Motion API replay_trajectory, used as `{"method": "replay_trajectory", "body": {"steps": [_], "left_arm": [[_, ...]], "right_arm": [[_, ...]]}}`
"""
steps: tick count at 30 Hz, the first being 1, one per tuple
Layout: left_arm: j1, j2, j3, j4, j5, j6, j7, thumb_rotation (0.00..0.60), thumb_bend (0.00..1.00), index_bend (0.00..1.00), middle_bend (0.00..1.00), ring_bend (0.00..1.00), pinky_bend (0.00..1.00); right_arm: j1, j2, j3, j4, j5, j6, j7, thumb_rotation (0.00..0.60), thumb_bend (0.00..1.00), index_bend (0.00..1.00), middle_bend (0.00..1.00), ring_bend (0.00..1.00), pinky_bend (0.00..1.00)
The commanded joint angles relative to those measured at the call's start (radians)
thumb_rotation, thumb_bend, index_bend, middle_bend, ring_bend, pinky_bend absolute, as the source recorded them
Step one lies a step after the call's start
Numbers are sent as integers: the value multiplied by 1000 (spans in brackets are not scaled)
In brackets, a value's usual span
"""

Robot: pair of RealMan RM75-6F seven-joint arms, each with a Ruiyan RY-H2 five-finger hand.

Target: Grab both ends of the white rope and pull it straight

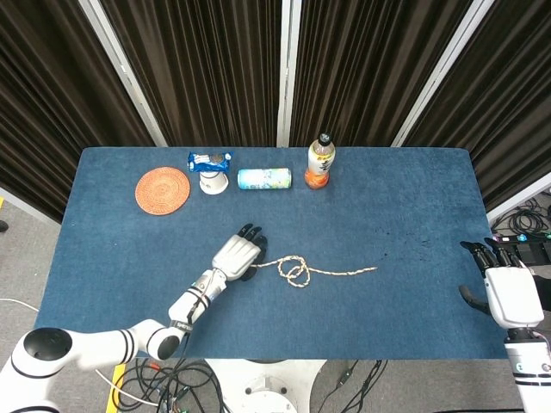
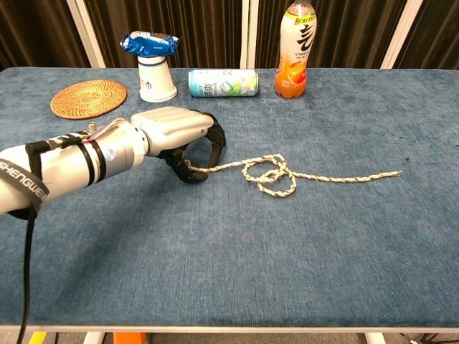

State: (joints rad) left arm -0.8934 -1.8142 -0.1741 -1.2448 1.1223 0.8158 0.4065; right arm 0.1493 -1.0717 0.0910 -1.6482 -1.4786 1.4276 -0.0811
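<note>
The white rope (image 1: pixel 344 272) (image 2: pixel 337 178) lies across the middle of the blue table (image 1: pixel 413 206), with a loose knot of loops (image 1: pixel 295 271) (image 2: pixel 272 175) left of its centre. My left hand (image 1: pixel 237 255) (image 2: pixel 176 129) is low on the cloth over the rope's left end. Its fingers arch above the strand and its thumb touches the cloth at the tip, with a gap still between them. The rope's right end (image 2: pixel 396 173) lies free. My right hand (image 1: pixel 506 292) hovers off the table's right edge, fingers apart and empty; the chest view does not show it.
Along the back edge stand an orange drink bottle (image 1: pixel 319 161) (image 2: pixel 295 50), a can lying on its side (image 1: pixel 264 178) (image 2: pixel 222 82), a white cup topped by a blue packet (image 1: pixel 211 172) (image 2: pixel 154 72) and a woven coaster (image 1: pixel 162 190) (image 2: pixel 88 98).
</note>
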Motion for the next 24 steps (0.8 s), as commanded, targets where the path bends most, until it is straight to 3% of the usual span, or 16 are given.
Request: {"method": "replay_trajectory", "body": {"steps": [1, 17, 24], "left_arm": [[-3, -2, 0, 3, -4, 0, 2, 600, 323, 511, 178, 40, 0], [-12, -11, 6, 10, -12, 3, 6, 600, 370, 563, 178, 40, 0], [17, 25, 14, -35, 22, 56, -23, 600, 381, 572, 183, 40, 0]], "right_arm": [[0, 0, 1, 0, 1, 0, 1, 600, 176, 194, 235, 110, 235], [-2, -4, 1, 8, 9, -1, 11, 600, 193, 194, 235, 110, 235], [36, -6, -16, -19, -20, -73, 47, 600, 243, 215, 242, 110, 235]]}}
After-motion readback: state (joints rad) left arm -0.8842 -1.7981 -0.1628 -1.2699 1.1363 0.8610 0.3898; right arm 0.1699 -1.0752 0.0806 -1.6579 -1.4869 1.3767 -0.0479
